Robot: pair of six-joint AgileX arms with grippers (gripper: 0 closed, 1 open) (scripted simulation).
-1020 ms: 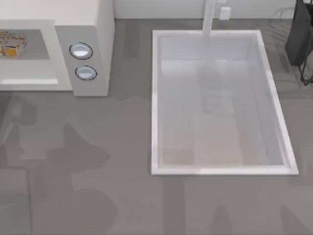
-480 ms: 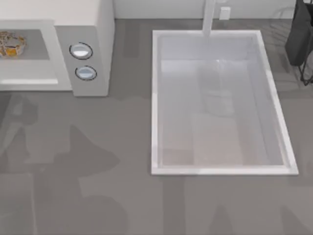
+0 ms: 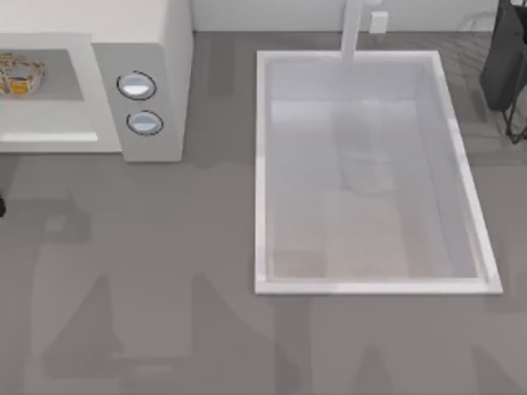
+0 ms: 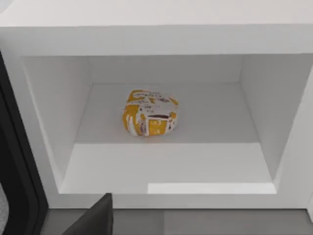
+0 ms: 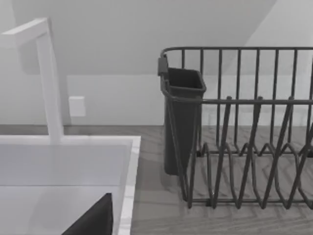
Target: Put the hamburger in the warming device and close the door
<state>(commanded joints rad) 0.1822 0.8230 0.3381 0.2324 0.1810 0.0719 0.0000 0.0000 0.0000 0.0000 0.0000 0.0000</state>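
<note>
The hamburger (image 3: 18,72) (image 4: 149,119), cream-white with orange-yellow patches, lies inside the grey cavity of the white microwave (image 3: 156,49) (image 4: 156,36) at the table's far left. The door (image 4: 14,186) is swung open, and its dark edge stands beside the cavity in the left wrist view. A dark part of my left gripper (image 4: 95,220) sits low in front of the cavity, apart from the hamburger. My right gripper (image 5: 95,220) faces the sink's far right corner, near the dish rack.
Two round silver-blue knobs (image 3: 136,85) sit on the microwave's panel. A white sink basin (image 3: 263,164) (image 5: 68,142) with a tap (image 3: 352,29) (image 5: 49,78) takes up the middle. A dark wire dish rack (image 3: 506,66) (image 5: 244,127) stands at the back right. A small dark sliver (image 3: 2,206) shows at the left edge.
The shadows on the table in front of the microwave have shifted, and a dark sliver has appeared at the left edge. The hamburger has not moved.
</note>
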